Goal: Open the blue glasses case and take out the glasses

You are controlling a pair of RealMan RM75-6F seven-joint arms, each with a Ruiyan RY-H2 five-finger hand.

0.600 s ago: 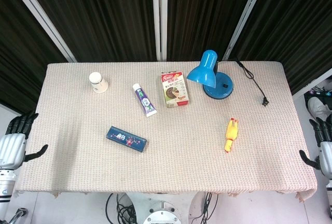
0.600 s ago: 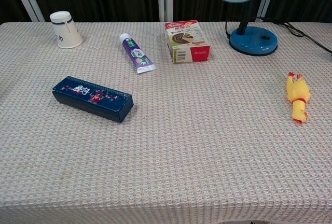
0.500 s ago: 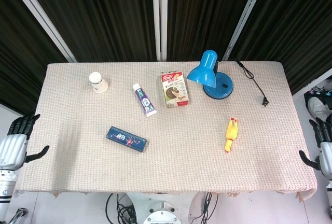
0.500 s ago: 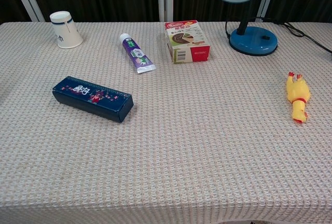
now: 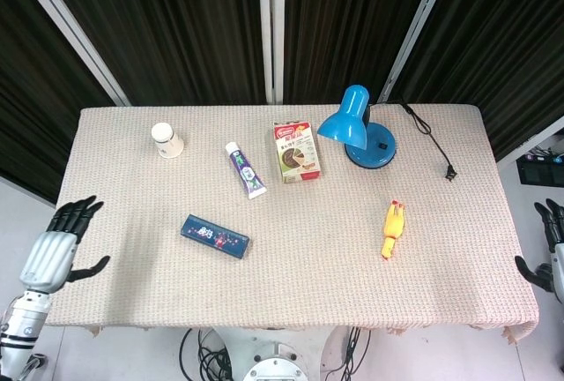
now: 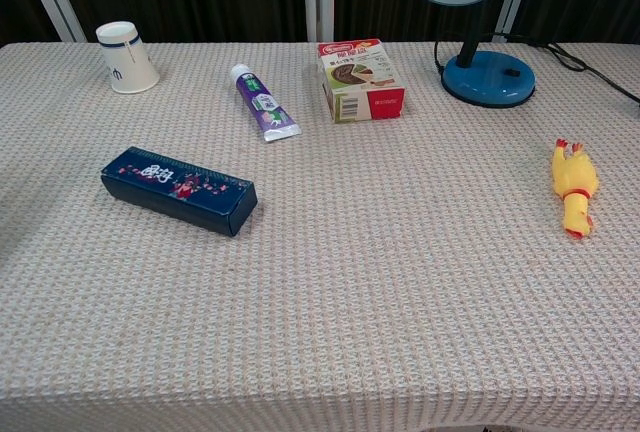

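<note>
The blue glasses case [image 5: 215, 236] lay shut on the table [image 5: 291, 284], on its left half, a bit toward the near edge. Its long side ran slanted, from about 10 o'clock to 4 o'clock in the head view. The glasses could not be seen, so they were probably inside.

The left hand [image 5: 55, 253] hung over the table's left edge. Its fingers were spread apart and it held nothing. From this hand the case lay toward 3 o'clock, well apart from it. The right hand [image 5: 553, 253] was only partly seen at the far right edge of the head view, well off the table. It looked empty, but I could not tell how far open it was. The left hand was much nearer the case, so it seemed the one to reach first.

The head view showed both hands. The chest view showed no hands, but it showed the case's side wall and its picture top up close.
</note>
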